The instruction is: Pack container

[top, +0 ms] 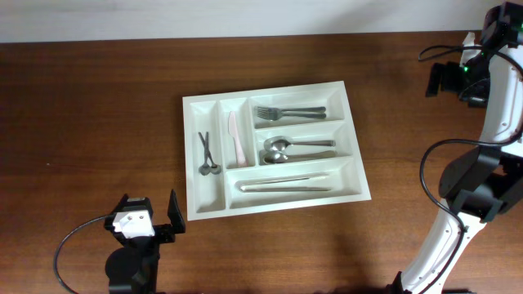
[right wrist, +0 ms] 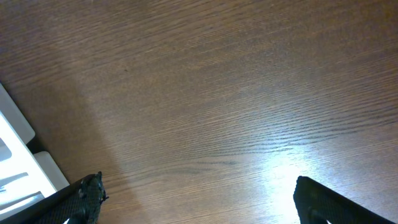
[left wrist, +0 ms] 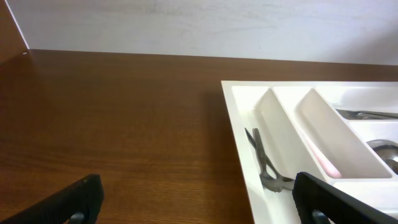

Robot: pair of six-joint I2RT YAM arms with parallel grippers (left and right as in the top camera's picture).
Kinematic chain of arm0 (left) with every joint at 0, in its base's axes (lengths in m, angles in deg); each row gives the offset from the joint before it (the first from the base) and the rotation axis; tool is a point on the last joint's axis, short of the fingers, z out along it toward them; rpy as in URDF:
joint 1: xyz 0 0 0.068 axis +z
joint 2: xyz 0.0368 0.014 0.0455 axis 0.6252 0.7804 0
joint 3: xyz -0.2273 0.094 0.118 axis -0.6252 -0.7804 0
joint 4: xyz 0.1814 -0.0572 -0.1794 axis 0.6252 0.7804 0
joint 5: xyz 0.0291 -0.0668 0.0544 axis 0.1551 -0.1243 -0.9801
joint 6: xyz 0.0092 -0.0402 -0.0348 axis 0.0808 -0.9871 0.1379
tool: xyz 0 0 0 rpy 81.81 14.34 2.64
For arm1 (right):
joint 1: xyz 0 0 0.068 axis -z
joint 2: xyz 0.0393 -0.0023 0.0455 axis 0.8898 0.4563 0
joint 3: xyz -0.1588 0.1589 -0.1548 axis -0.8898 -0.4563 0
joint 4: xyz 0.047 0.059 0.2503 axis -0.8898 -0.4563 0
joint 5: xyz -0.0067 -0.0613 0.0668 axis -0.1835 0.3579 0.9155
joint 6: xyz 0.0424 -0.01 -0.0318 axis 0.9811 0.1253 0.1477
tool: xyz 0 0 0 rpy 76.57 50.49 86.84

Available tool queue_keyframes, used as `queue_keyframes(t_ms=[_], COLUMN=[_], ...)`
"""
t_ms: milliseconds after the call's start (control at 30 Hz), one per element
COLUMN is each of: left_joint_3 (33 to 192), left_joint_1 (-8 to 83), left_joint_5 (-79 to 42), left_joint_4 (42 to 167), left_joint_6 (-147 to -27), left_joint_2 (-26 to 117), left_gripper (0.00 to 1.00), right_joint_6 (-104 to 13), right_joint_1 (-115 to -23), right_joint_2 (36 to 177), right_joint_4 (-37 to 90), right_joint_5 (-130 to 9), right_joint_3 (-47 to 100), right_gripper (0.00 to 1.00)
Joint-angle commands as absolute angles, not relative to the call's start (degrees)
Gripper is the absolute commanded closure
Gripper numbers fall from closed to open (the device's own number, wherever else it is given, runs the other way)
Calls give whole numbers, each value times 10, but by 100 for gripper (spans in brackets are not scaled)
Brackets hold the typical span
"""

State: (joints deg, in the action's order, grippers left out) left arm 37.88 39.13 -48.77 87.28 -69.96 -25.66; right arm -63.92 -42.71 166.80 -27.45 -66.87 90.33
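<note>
The container [top: 193, 155], a white five-compartment cutlery tray, lies mid-table. Its narrow upright slots hold two small grey spoons [top: 207, 155] and a pink knife [top: 235, 139]. The long slots hold forks [top: 286, 113], spoons [top: 290, 147] and long metal knives [top: 286, 183]. My left gripper [top: 149, 209] is open and empty, just off the tray's near left corner. In the left wrist view the jaws [left wrist: 196, 193] straddle bare wood and the tray's edge [left wrist: 239, 124], with the small spoons ahead. My right gripper [top: 449, 80] is far right, open and empty over bare wood [right wrist: 199, 193].
The table [top: 90, 122] is dark brown wood with a white wall behind it [left wrist: 186, 25]. The right arm's white links and black cables [top: 482, 163] stand along the right edge. A white object [right wrist: 18, 155] shows at the left edge of the right wrist view.
</note>
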Motion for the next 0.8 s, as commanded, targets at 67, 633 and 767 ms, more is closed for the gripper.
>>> queue_keyframes(t_ms=[67, 633, 767], left_joint_3=[379, 379, 379], left_joint_1=[388, 388, 389], left_joint_5=[-473, -473, -473], left_joint_4=[880, 880, 880], left_joint_6=[-691, -691, -691], left_joint_2=[-263, -263, -263], left_gripper=[1, 1, 1], right_joint_6=[-634, -634, -634], right_joint_1=[-430, -431, -433], right_joint_2=[1644, 1186, 1068], right_joint_4=[-280, 30, 128], right_joint_5=[-663, -523, -504], right_joint_3=[904, 487, 333], right_gripper=[1, 1, 1])
